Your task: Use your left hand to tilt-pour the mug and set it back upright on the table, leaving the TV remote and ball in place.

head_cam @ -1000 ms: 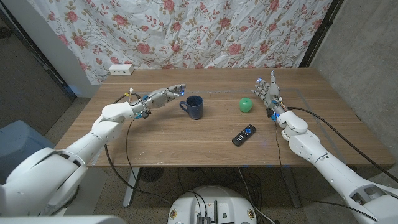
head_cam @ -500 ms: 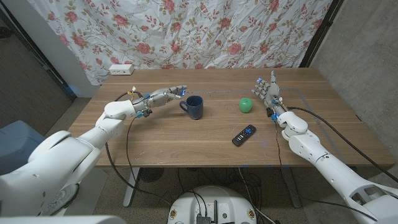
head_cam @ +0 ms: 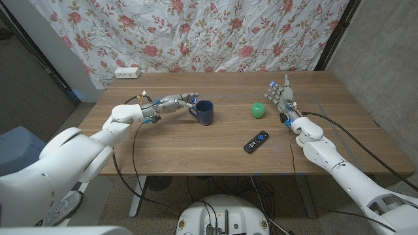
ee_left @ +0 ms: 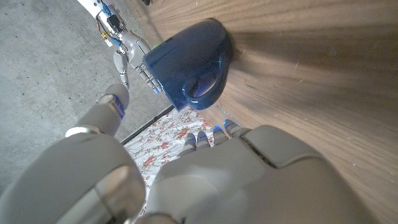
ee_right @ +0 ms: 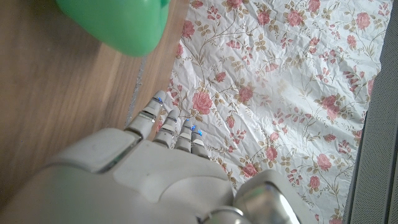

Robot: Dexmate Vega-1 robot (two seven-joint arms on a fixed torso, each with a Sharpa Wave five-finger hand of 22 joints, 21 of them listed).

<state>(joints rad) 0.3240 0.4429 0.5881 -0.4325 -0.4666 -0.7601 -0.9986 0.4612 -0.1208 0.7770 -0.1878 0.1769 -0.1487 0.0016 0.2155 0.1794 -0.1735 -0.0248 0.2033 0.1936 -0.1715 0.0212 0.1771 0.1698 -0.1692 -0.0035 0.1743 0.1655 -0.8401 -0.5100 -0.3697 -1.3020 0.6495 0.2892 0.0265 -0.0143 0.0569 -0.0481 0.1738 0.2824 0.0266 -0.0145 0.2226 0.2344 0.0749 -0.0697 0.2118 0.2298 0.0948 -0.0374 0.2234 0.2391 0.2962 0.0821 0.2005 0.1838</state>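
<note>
A dark blue mug [head_cam: 205, 113] stands upright near the table's middle, its handle turned toward my left hand [head_cam: 175, 101]. That hand reaches in from the left with its fingers extended, the tips just short of the handle and holding nothing. In the left wrist view the mug [ee_left: 189, 65] stands just beyond the hand [ee_left: 249, 168], with a gap between them. The green ball [head_cam: 259, 110] lies to the right of the mug, and the black TV remote [head_cam: 256, 141] lies nearer the front edge. My right hand [head_cam: 281, 95] stands open beside the ball [ee_right: 115, 22], fingers up.
A white power strip [head_cam: 127, 72] sits at the table's back left corner. A floral curtain [head_cam: 215, 32] hangs behind the table. My right hand [ee_left: 127, 53] appears beyond the mug in the left wrist view. Bare wood stretches in front of the mug.
My left hand has dipped slightly and edged closer to the mug's handle. Mug, ball, remote and right hand have not moved.
</note>
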